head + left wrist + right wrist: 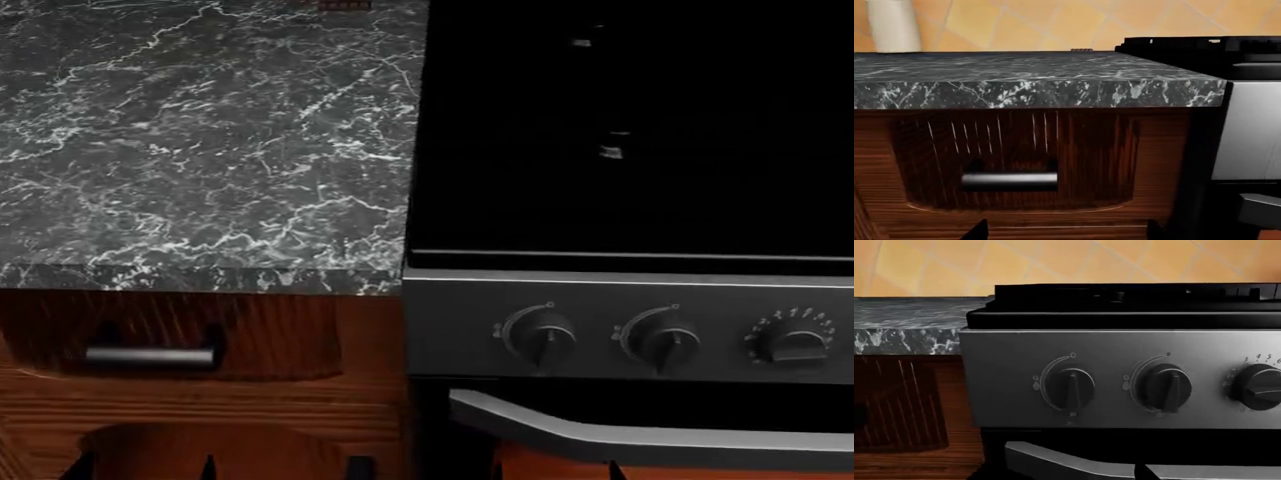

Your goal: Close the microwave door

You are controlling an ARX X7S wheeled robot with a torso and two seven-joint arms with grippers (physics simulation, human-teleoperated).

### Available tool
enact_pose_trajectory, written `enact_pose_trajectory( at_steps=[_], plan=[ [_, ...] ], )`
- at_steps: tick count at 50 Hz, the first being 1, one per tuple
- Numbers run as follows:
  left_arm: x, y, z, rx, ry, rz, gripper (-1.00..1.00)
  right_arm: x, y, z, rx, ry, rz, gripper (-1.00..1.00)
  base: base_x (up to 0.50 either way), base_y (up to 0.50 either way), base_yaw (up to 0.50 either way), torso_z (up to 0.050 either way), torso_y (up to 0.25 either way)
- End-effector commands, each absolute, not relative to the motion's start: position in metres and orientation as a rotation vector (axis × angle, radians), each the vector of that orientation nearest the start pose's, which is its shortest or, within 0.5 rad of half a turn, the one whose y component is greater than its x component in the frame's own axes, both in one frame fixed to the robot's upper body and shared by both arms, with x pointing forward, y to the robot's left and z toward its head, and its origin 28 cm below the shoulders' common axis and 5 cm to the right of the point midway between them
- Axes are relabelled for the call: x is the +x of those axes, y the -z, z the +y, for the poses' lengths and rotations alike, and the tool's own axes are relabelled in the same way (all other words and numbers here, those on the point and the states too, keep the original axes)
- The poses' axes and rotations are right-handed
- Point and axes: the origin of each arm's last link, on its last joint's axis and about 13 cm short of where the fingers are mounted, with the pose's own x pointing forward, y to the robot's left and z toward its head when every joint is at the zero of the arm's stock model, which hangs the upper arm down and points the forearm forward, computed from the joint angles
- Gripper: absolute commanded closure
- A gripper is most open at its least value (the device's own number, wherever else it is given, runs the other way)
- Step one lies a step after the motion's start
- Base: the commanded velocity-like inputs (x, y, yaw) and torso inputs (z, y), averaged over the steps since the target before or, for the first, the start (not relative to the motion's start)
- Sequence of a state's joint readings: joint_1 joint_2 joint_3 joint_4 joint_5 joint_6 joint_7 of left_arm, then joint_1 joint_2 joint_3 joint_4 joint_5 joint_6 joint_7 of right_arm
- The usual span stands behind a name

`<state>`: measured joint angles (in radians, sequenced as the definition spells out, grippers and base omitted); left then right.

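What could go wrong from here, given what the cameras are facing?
No microwave shows in any view, so the door must first be found. Both arms sit low by the stove knobs and drawer handle; raising or turning could bump a knob or snag the oven handle.

The bench [200, 130] looks like polished dark marble with white veins. The drawer [1014, 165] is reddish grained wood with a brushed metal handle [1009, 180]. The stove panel [1121, 380] is matt grey metal.
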<state>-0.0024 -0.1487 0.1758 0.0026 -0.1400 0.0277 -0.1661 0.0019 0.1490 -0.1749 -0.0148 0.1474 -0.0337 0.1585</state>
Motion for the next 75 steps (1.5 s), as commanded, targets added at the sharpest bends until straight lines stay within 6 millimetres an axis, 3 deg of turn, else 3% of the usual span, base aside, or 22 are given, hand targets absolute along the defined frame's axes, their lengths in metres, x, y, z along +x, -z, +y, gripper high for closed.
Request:
enact_pose_trajectory(
  at_steps=[1,18,38,47,48,52,64,69,75],
  plan=[
    [0.208,-0.013,0.205,0.005,0.009,-0.008,-1.0,0.209,-0.013,-0.097,0.006,-0.017,-0.024,-1.0,0.0,0.5,0.0,0.0,0.0],
    [0.209,-0.009,0.207,0.008,0.008,-0.01,-1.0,0.208,-0.017,-0.096,0.011,-0.009,-0.028,-1.0,0.0,0.5,0.0,0.0,0.0],
    [0.208,-0.018,0.205,0.029,0.015,-0.05,-1.0,0.209,-0.017,-0.096,-0.033,-0.017,-0.056,-1.0,0.0,0.01,0.0,0.0,0.0],
    [0.198,-0.058,0.203,0.121,0.072,-0.455,-1.0,0.202,-0.045,-0.087,-0.158,-0.066,-0.294,-1.0,0.0,0.0,0.0,0.0,0.0],
    [0.196,-0.062,0.203,0.133,0.067,-0.49,-1.0,0.201,-0.048,-0.085,-0.234,-0.075,-0.32,-1.0,0.0,0.0,0.0,0.0,0.0],
    [0.19,-0.08,0.202,0.195,0.08,-0.607,-1.0,0.199,-0.062,-0.082,-0.192,-0.078,-0.379,-1.0,0.0,0.0,0.0,0.0,0.0],
    [0.166,-0.134,0.212,0.296,0.064,-0.827,-1.0,0.188,-0.104,-0.087,-0.274,-0.008,-0.608,-1.0,0.0,0.0,0.0,0.0,0.0],
    [0.164,-0.145,0.209,0.304,0.08,-0.854,-1.0,0.19,-0.104,-0.084,-0.291,0.003,-0.553,-1.0,0.0,0.0,0.0,0.0,0.0],
    [0.164,-0.145,0.204,0.343,0.144,-0.875,-1.0,0.185,-0.113,-0.086,-0.286,0.056,-0.666,-1.0,0.0,0.0,0.0,0.0,0.0]
  ],
)
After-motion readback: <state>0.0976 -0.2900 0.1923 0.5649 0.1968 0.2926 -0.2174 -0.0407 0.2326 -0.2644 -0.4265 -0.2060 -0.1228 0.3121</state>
